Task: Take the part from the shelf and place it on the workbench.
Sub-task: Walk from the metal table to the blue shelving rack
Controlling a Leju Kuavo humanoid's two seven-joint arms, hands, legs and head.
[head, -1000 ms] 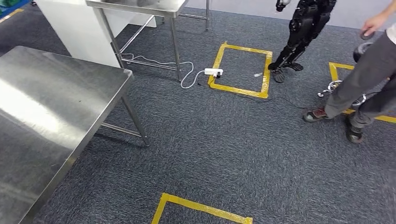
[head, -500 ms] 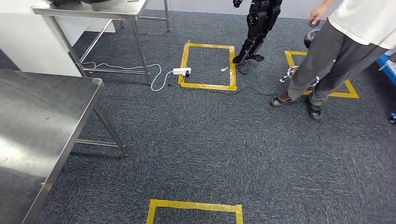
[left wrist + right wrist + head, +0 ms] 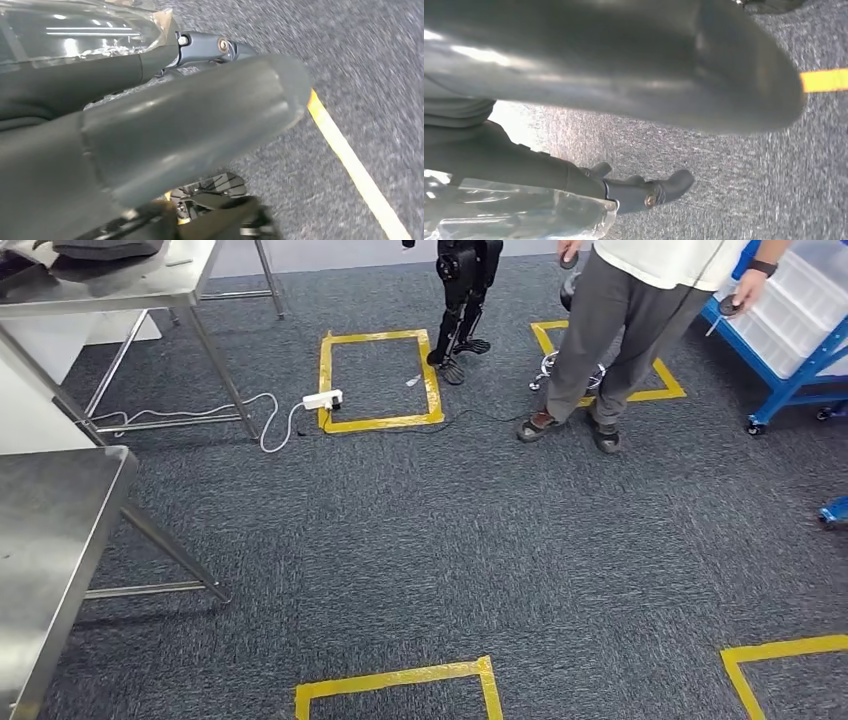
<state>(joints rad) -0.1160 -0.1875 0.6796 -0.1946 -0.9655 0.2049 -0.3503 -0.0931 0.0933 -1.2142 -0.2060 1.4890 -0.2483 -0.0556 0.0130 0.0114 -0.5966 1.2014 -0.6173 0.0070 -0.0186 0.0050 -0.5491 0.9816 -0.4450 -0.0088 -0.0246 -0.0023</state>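
A blue shelf with white bins stands at the far right of the head view. The steel workbench reaches in from the left edge. My left hand hangs over the grey carpet, thumb and dark fingers stretched out, nothing between them. My right hand hangs the same way, its fingers straight and holding nothing. Crinkled clear plastic lies along the back of the left hand, and more clear plastic along the right hand.
A person stands to the left of the shelf, holding a small dark device. Another dark robot's legs stand by a yellow tape square. A white power strip and cable lie near a second steel table. Tape marks lie close ahead.
The camera has turned to the right: the workbench has slid toward the left edge, the person and the other robot have shifted left, and the blue shelf has come into view.
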